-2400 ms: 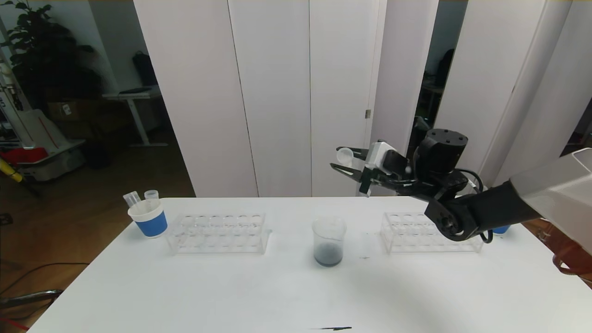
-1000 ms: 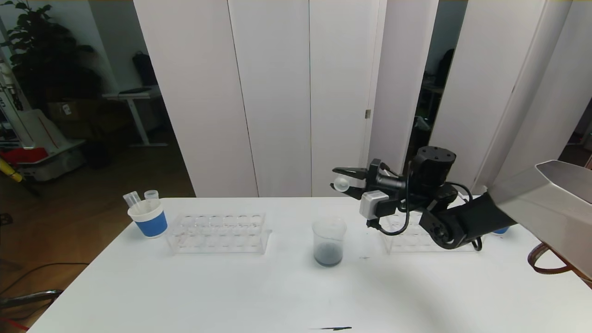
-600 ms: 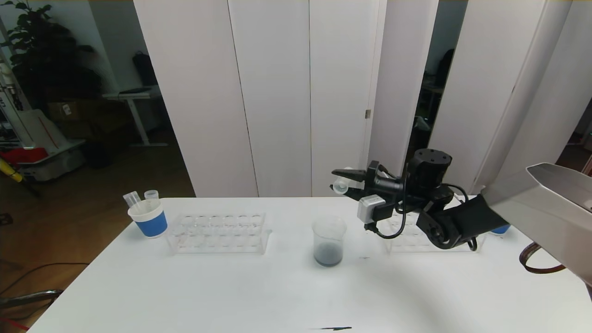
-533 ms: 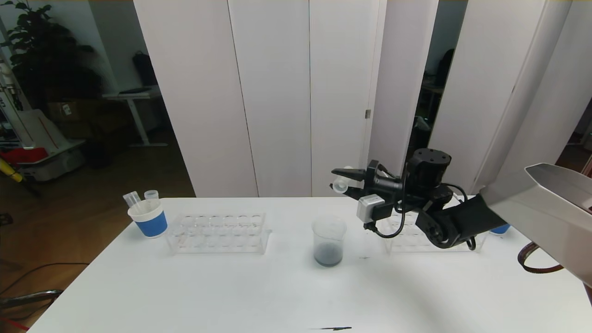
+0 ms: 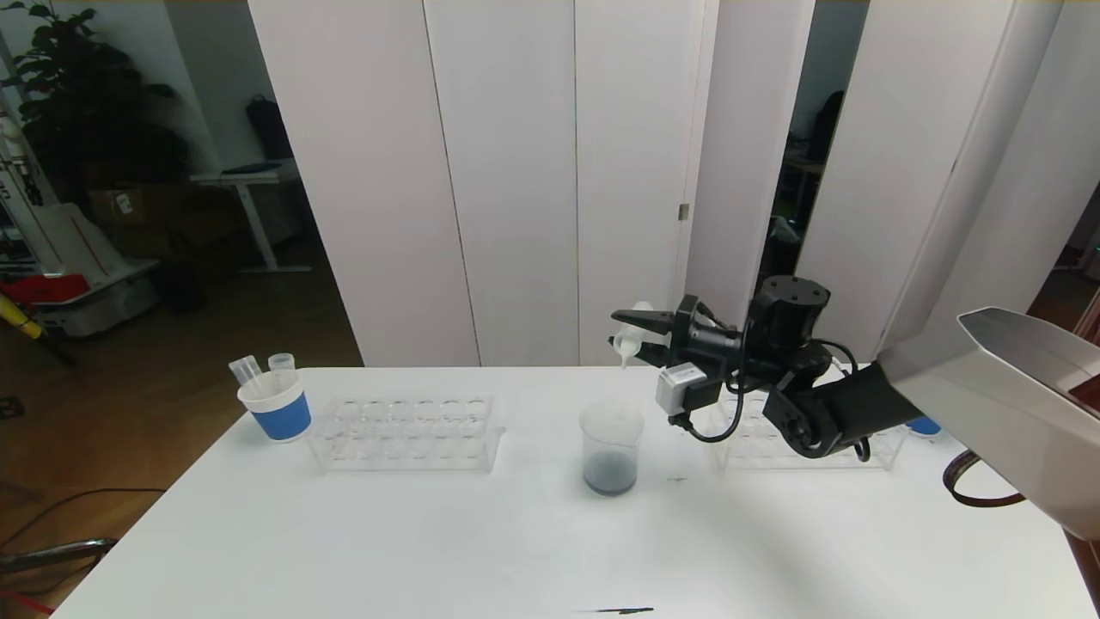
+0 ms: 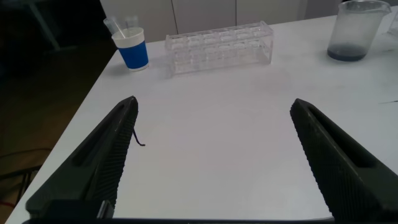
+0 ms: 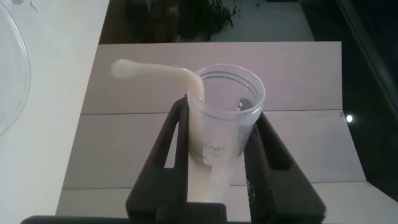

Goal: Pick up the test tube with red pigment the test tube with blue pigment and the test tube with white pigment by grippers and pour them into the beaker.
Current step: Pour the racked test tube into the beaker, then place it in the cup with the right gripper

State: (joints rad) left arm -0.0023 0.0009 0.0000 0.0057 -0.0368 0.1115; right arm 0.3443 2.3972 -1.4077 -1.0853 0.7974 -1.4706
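My right gripper (image 5: 627, 331) is shut on the test tube with white pigment (image 5: 634, 337), held tipped above and just behind the beaker (image 5: 612, 447). In the right wrist view the tube (image 7: 227, 118) sits between the black fingers (image 7: 171, 134), and a creamy white stream (image 7: 155, 71) runs out over its rim. The beaker stands mid-table with dark bluish liquid at its bottom; its rim (image 7: 15, 74) shows at the edge of that view. My left gripper (image 6: 214, 112) hangs open and empty over the table's near left part. The tubes with red and blue pigment are out of view.
A clear rack (image 5: 404, 432) stands left of the beaker, and a blue paper cup (image 5: 277, 411) holding clear tubes beyond it. A second rack (image 5: 799, 438) and another blue cup (image 5: 926, 425) lie partly behind my right arm. A dark mark (image 5: 617, 610) lies near the front edge.
My right gripper has come down, rolled over and shifted slightly left, tipping the tube mouth downward. White liquid now streams from the tube. The left gripper stays open.
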